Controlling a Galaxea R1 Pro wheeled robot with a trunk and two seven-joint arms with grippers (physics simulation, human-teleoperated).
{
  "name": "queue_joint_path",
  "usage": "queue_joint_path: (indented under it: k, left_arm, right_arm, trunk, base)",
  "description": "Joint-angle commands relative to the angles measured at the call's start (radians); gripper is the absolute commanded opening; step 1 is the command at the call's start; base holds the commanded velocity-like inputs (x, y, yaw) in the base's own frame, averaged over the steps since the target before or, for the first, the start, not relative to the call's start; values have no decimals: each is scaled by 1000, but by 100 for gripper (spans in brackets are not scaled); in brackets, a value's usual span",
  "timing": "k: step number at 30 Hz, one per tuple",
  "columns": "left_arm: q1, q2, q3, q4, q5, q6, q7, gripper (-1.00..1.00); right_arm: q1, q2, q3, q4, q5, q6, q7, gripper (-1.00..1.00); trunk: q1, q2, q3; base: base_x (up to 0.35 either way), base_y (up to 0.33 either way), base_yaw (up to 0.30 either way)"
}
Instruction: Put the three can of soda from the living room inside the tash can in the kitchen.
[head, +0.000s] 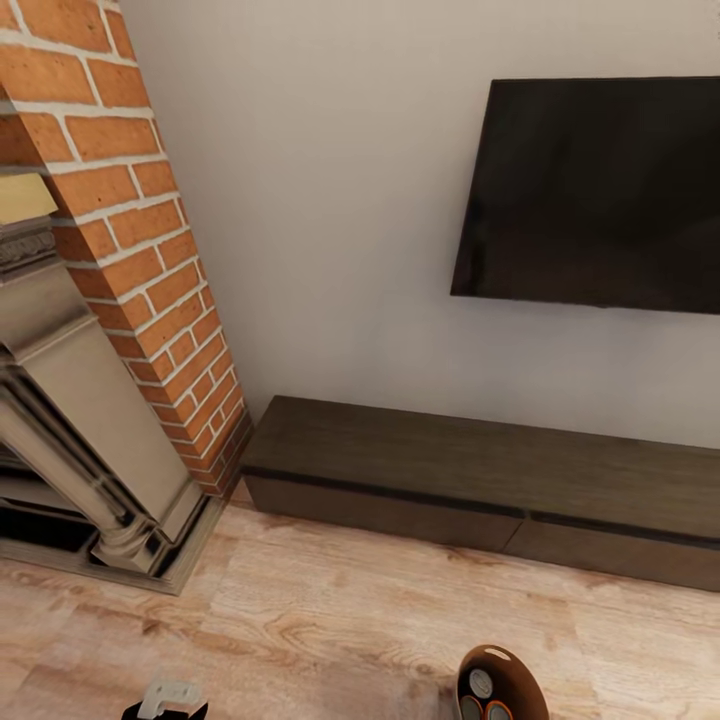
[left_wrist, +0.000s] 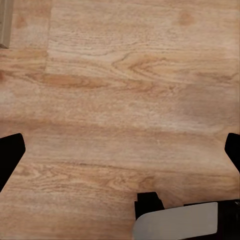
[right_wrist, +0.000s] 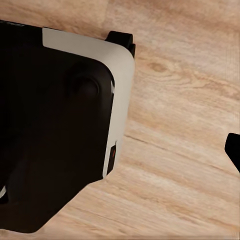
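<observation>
A pale wall (head: 330, 200) carries a dark TV (head: 600, 190) above a long low cabinet (head: 480, 480), beside the brick fireplace (head: 150, 260). On the wood floor (head: 330, 610) the trash can (head: 510, 670) holds soda cans (head: 482, 683). The left hand (left_wrist: 120, 150) is spread wide, empty; I cannot tell how the right hand (right_wrist: 234, 150) stands.

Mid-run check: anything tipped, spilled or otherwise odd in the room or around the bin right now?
Nothing stands out. The bin sits upright at the head view's lower edge with can tops inside it. The TV hangs on the wall, the low cabinet is shut, the brick fireplace is intact, and the wood floor shows no spill.
</observation>
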Motion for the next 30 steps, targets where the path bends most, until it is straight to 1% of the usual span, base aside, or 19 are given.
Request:
queue_joint_path:
  k: [1, 6, 9, 14, 15, 20, 23, 24, 25, 27, 29, 30]
  left_arm:
    - [0, 0, 0, 1, 0, 0, 0, 100]
    - [1, 0, 0, 4, 0, 0, 0, 100]
    - [1, 0, 1, 7, -1, 2, 0, 100]
    - [1, 0, 4, 61, 3, 3, 0, 100]
    - [1, 0, 6, 95, 5, 2, 0, 100]
    - [1, 0, 6, 160, 6, 1, 0, 100]
    - [1, 0, 6, 191, 6, 1, 0, 100]
    - [1, 0, 6, 202, 5, 1, 0, 100]
    - [1, 0, 6, 225, 5, 0, 0, 100]
    - [1, 0, 5, 251, 4, -2, 0, 100]
    - [1, 1, 5, 280, 2, -14, 0, 100]
    - [1, 0, 5, 314, 1, -36, 0, 100]
  right_arm:
    - [0, 0, 0, 3, 0, -1, 0, 100]
    - [1, 1, 0, 10, -1, -4, 0, 100]
    - [11, 6, 0, 12, -1, -6, -1, 100]
    - [36, 12, -1, 13, -6, -7, -1, 100]
    - [49, 15, -1, 13, -17, -7, -1, 100]
    - [72, 20, -1, 13, -36, -10, -6, 100]
    - [84, 24, -1, 15, -47, -29, -29, 100]
    - [89, 27, -1, 19, -51, -38, -42, 100]
    - [96, 32, -1, 31, -61, -54, -68, 100]
    - [101, 36, 0, 45, -72, -68, -90, 100]
    - [105, 39, 0, 59, -82, -81, -106, 100]
    - [107, 40, -1, 69, -89, -97, -115, 100]
  trunk:
    - [-4, 7, 3]
    - [-23, 42, 19]
    - [-35, 63, 28]
    - [-54, 98, 44]
    - [-58, 105, 47]
    - [-77, 140, 63]
    - [-88, 161, 72]
    - [-92, 168, 75]
    - [-96, 175, 78]
    - [-104, 189, 85]
    - [-111, 203, 91]
    - [-115, 210, 94]
  base:
    - [0, 0, 0]
    - [0, 0, 0]
    - [0, 0, 0]
    - [0, 0, 0]
    - [0, 0, 0]
    - [0, 0, 0]
    - [0, 0, 0]
    - [0, 0, 0]
    - [0, 0, 0]
    - [0, 0, 0]
    - [0, 0, 0]
    - [0, 0, 0]
